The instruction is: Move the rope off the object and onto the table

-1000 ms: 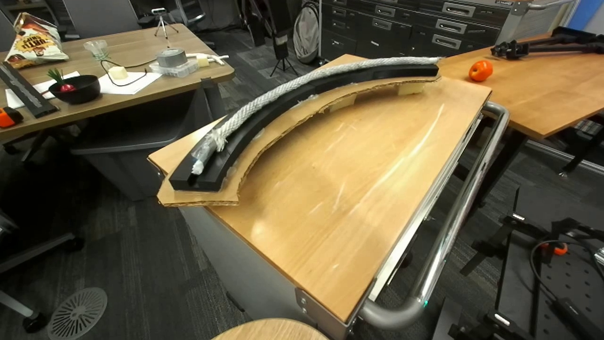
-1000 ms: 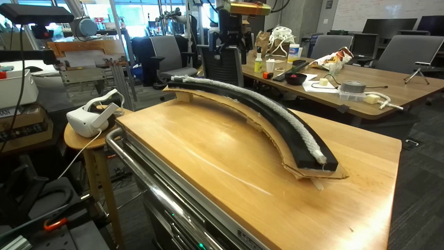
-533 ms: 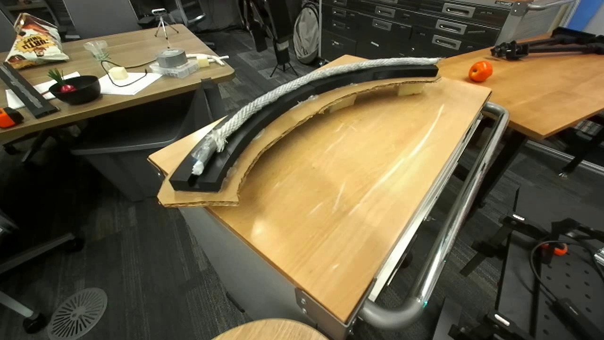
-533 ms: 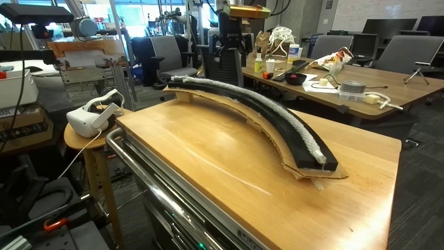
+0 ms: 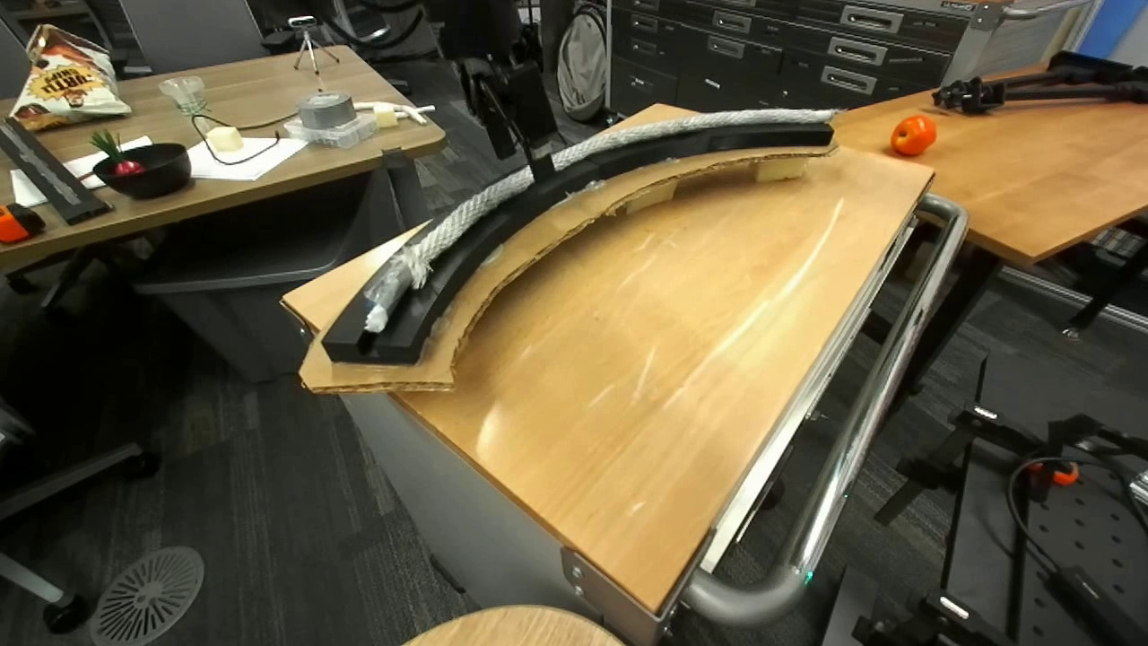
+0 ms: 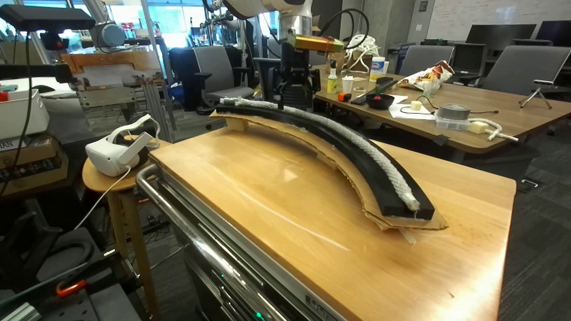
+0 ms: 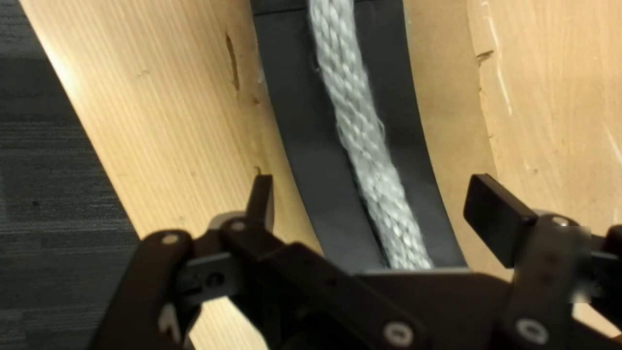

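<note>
Pincer (image 7: 374,206) spread wide over rope (image 7: 360,124), hiding part, wrist view cropping black object (image 7: 311,146)

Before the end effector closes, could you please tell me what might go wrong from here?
In the wrist view, the open end effector spans the black arc as well as the rope, so closing might catch the arc too. Pressing down could bend the cardboard, which looks propped on blocks.

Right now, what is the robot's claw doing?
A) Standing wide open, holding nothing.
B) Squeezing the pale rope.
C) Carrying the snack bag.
A: the wrist view shows the gripper with its jaws far apart and a gap on either side of the rope.
</note>
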Tool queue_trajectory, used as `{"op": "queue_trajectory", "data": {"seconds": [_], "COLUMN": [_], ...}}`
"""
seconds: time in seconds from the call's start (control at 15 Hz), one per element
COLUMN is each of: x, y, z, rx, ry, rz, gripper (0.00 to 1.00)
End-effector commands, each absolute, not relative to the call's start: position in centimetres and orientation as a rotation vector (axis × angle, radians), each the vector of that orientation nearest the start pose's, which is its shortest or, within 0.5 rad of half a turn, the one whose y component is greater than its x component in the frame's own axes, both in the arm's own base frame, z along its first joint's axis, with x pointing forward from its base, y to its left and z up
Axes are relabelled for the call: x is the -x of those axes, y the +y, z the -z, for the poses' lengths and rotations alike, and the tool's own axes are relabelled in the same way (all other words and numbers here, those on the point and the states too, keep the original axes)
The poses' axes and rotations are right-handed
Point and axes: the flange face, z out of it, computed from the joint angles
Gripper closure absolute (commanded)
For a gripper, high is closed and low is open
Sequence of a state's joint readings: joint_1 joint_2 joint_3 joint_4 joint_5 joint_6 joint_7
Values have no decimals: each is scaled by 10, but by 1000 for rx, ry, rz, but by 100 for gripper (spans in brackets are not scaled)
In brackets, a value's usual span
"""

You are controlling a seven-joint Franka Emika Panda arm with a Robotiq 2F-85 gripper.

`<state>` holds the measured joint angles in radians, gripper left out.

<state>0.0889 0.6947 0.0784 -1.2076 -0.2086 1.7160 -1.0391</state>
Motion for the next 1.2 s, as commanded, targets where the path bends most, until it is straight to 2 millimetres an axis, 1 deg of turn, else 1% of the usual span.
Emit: {"op": "queue_trajectory", "data": {"seconds": [0.0, 0.07, 0.2, 0.27, 0.33, 0.4, 0.53, 0.67, 0.73, 0.87, 1.0, 1.13], "x": [-728, -729, -729, -729, -729, -730, -731, -731, -730, -727, -718, -710], "y": [95, 95, 95, 95, 95, 95, 95, 95, 95, 97, 105, 113], "z": [-348, -346, -348, -352, -354, -356, -359, -356, -354, -358, -368, -381], "rx": [2562, 2560, 2549, 2545, 2549, 2552, 2555, 2545, 2540, 2540, 2562, 2640], "ry": [-1862, -1859, -1865, -1868, -1869, -1872, -1875, -1878, -1879, -1885, -1874, -1859], "rz": [-414, -420, -431, -426, -419, -413, -403, -403, -411, -422, -454, -478], "gripper": [28, 31, 45, 45, 51, 61, 76, 89, 86, 86, 87, 88]}}
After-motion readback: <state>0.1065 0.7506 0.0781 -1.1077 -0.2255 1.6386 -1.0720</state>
